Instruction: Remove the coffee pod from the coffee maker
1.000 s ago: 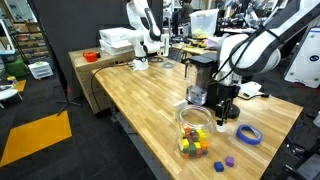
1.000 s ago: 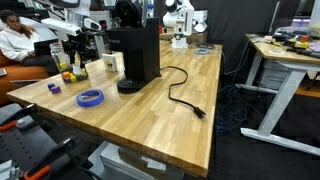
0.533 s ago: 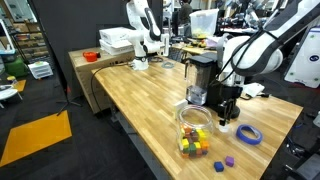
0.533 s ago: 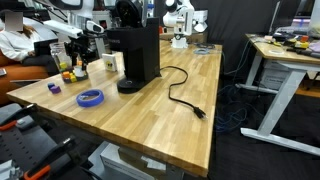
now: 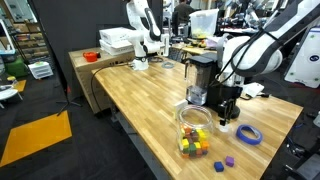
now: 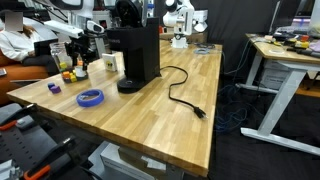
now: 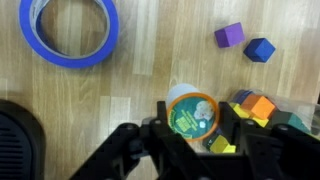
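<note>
In the wrist view my gripper (image 7: 194, 118) is shut on the coffee pod (image 7: 192, 112), a white cup with an orange rim and a green foil lid, held above the wooden table. One black finger presses each side of it. The coffee maker (image 5: 201, 79) is the tall black machine on the table. In an exterior view the gripper (image 5: 226, 108) hangs just beside it, between the machine and the blue tape ring. Only the machine's rounded black base (image 7: 18, 135) shows at the wrist view's lower left. From its back side, the coffee maker (image 6: 136, 53) doesn't hide the gripper.
A blue tape ring (image 7: 70, 30) lies on the table close by, also seen as the tape ring (image 5: 248, 133). A clear jar of coloured blocks (image 5: 194, 131) stands in front of the machine. Loose purple and blue blocks (image 7: 244, 42) lie near. A black power cable (image 6: 181, 92) trails across the table.
</note>
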